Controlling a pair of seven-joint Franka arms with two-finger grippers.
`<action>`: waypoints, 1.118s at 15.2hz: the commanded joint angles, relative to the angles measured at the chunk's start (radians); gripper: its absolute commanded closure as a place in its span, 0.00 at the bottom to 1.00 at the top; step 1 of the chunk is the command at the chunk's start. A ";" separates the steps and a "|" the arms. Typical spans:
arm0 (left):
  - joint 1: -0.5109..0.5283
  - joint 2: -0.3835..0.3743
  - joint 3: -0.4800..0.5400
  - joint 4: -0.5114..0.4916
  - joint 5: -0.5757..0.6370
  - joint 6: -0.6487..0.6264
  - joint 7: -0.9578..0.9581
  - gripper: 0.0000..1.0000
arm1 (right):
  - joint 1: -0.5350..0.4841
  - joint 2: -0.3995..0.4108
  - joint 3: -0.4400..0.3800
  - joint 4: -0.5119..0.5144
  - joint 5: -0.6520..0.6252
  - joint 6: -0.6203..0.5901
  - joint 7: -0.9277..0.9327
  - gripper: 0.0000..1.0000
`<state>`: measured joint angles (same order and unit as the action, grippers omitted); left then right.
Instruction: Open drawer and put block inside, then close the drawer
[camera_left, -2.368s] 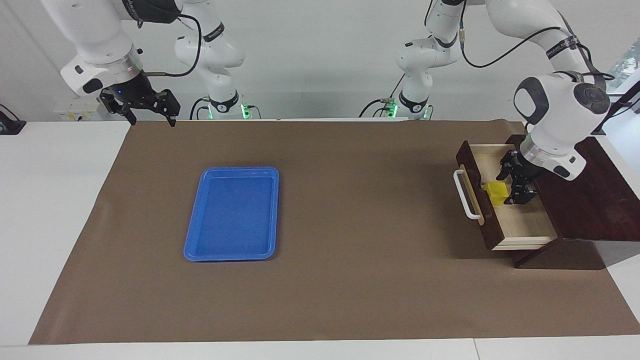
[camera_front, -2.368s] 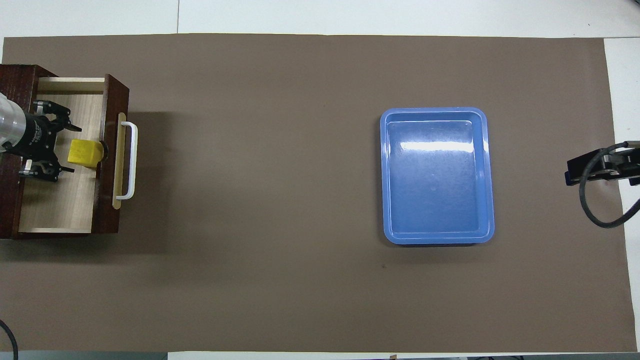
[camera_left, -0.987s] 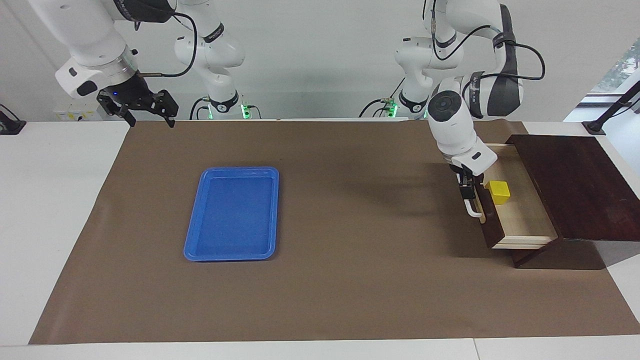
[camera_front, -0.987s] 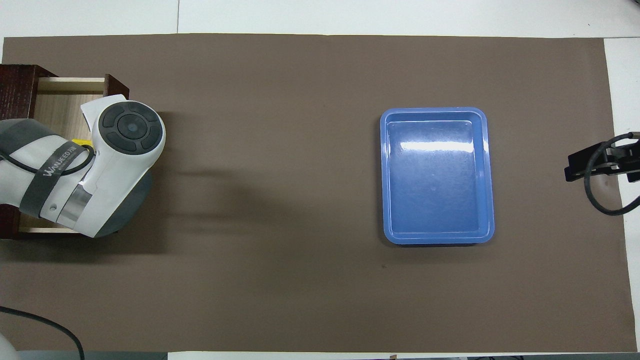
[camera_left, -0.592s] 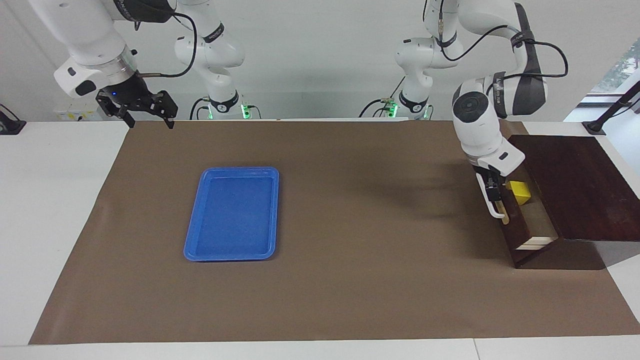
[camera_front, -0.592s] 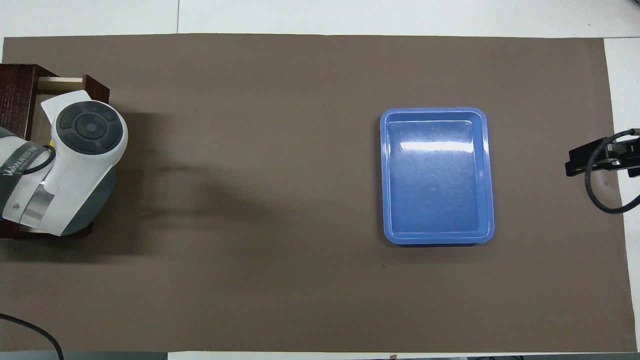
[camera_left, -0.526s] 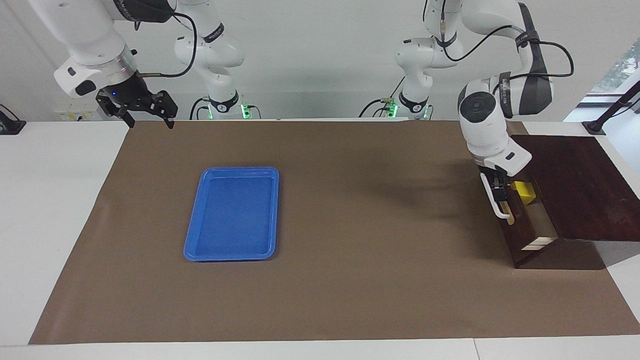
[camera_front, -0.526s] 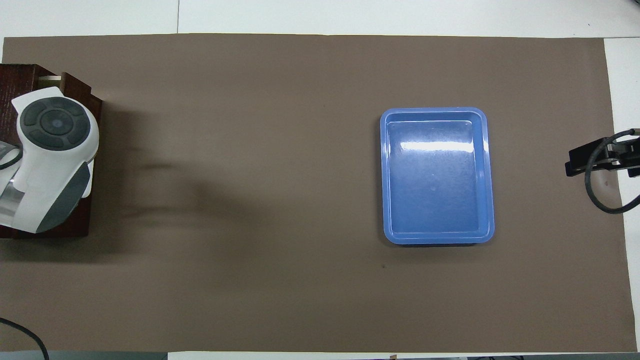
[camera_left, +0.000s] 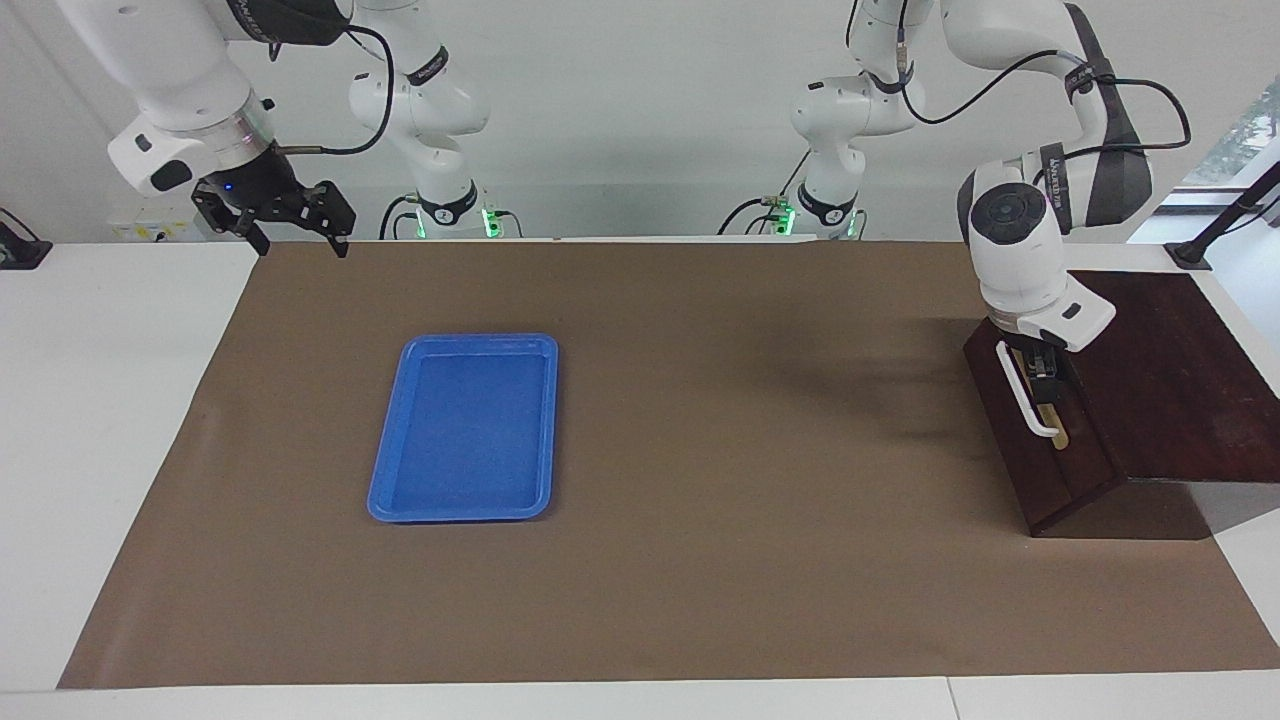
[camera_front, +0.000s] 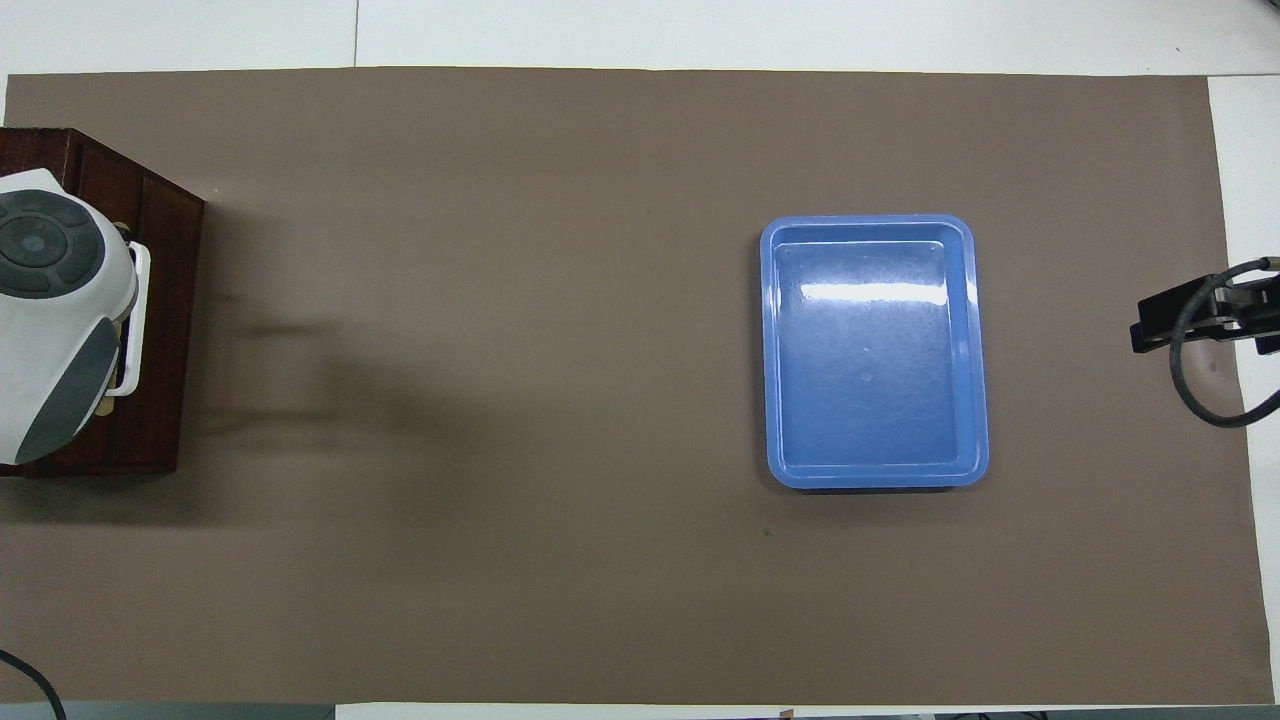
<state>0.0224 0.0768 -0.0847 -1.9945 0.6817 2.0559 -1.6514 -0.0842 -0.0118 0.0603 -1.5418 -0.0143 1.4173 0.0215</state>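
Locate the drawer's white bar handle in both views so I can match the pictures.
Facing view: the white bar handle sits at the picture's right edge region, on the shut drawer front.
Overhead view: the handle is at the picture's left edge, half under the left arm's wrist.
Shared landmark: the blue tray lies toward the right arm's end.

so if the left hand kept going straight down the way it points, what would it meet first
Most likely the drawer front: the left hand points down at its white handle, at or just short of touching. How much gap is left, if any, cannot be told.
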 joint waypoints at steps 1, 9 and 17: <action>-0.031 -0.020 -0.012 0.003 0.010 -0.054 0.022 0.00 | 0.001 -0.011 -0.005 -0.008 0.007 0.000 -0.023 0.00; -0.163 -0.069 -0.029 0.160 -0.428 -0.204 0.267 0.00 | 0.001 -0.011 -0.005 -0.008 0.007 0.000 -0.023 0.00; -0.168 -0.107 -0.012 0.341 -0.659 -0.497 0.821 0.00 | 0.001 -0.011 -0.005 -0.008 0.007 0.000 -0.023 0.00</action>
<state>-0.1489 -0.0214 -0.1141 -1.6747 0.0512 1.6261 -0.9783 -0.0842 -0.0122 0.0603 -1.5418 -0.0143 1.4172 0.0215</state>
